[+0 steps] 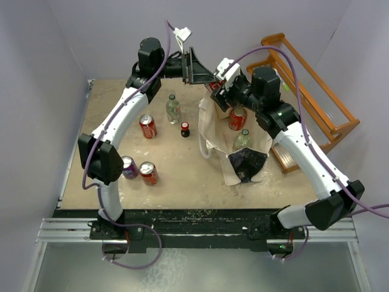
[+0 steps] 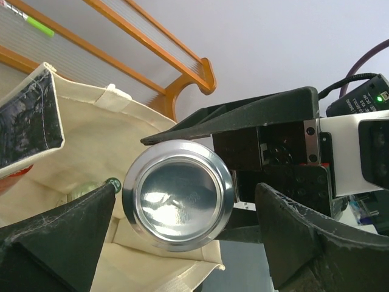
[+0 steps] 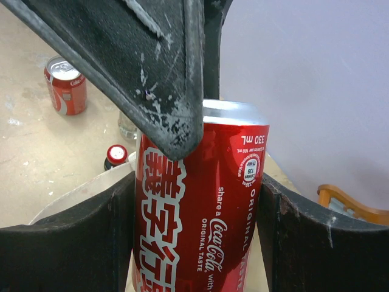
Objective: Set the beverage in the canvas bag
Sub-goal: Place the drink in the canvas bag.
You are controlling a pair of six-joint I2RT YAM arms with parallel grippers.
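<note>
The right gripper (image 3: 194, 243) pinches the red cola can (image 3: 200, 201) between its two fingers, holding it at the open mouth of the canvas bag (image 1: 209, 118). At the can's 10 o'clock in the top view, the left gripper (image 1: 203, 70) is spread wide and grips nothing. A green-capped bottle (image 1: 242, 139) lies inside the bag. Loose cans (image 1: 148, 126) stand toward its 9 o'clock, and the orange rack (image 1: 316, 91) is at 2 o'clock.

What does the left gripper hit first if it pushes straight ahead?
The red can. Its end sits squarely between the open left gripper's fingers, clamped by the right gripper, with the bag behind it. How much gap is left is hard to judge.
</note>
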